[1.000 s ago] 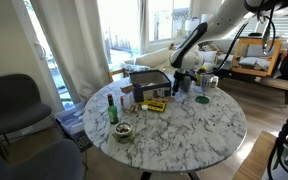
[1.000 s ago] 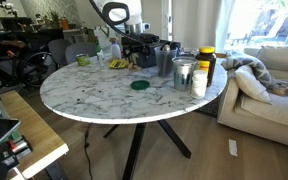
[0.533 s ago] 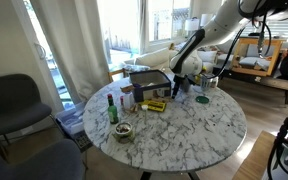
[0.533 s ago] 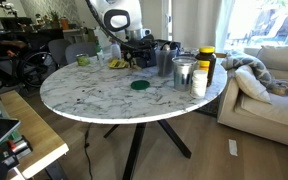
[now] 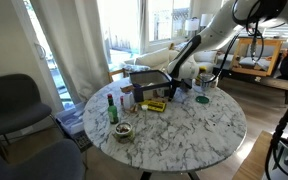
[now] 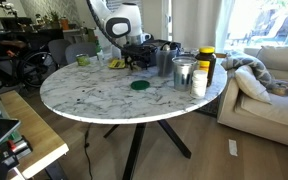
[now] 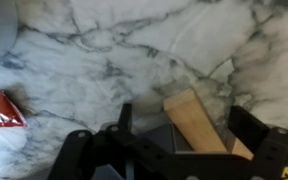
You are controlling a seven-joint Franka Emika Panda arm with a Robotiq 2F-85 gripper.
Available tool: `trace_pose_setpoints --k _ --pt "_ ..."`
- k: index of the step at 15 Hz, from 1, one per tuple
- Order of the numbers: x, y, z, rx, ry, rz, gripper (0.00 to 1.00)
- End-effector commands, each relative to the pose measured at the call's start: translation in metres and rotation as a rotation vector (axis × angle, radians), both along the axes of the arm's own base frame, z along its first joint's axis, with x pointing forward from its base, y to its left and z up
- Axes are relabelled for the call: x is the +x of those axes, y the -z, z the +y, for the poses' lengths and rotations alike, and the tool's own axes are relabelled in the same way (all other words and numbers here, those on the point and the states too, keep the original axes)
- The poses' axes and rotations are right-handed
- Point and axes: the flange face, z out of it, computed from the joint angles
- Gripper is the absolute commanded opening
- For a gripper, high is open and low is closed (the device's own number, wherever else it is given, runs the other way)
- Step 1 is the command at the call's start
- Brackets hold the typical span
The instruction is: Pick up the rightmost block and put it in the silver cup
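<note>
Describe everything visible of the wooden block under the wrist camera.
The wooden block is a pale, plain rectangular piece with straight edges. It lies flat on the marble table, angled diagonally in the wrist view. One end is in clear view; the other is hidden behind the black base of the jaws. It sits between the open jaws, with a dark shadow along one side. No contact with the jaws shows.
</note>
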Motion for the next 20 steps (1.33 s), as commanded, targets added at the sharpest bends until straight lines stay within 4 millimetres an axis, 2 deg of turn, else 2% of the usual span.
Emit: trace_pose_setpoints --k 1,2,3,4,6,9,12,17,20 --pt "0.009 0.010 0.003 0.025 -0.021 -0.016 0.73" --pt "0.011 0.009 0.004 0.030 -0.023 -0.022 0.65" --pt "0.012 0.010 0.004 0.033 -0.023 -0.022 0.61" --pt "0.012 0.009 0.003 0.035 -0.020 -0.014 0.47" --pt "0.011 0.009 0.003 0.032 -0.016 0.008 0.32" --pt "0.001 -0.006 0.001 0.019 -0.044 0.051 0.11" --pt "-0.008 -0.020 0.003 0.024 -0.082 0.077 0.11" --pt "-0.025 -0.026 0.016 0.000 -0.168 0.179 0.11" --pt "-0.041 -0.048 0.012 -0.059 -0.200 0.191 0.11"
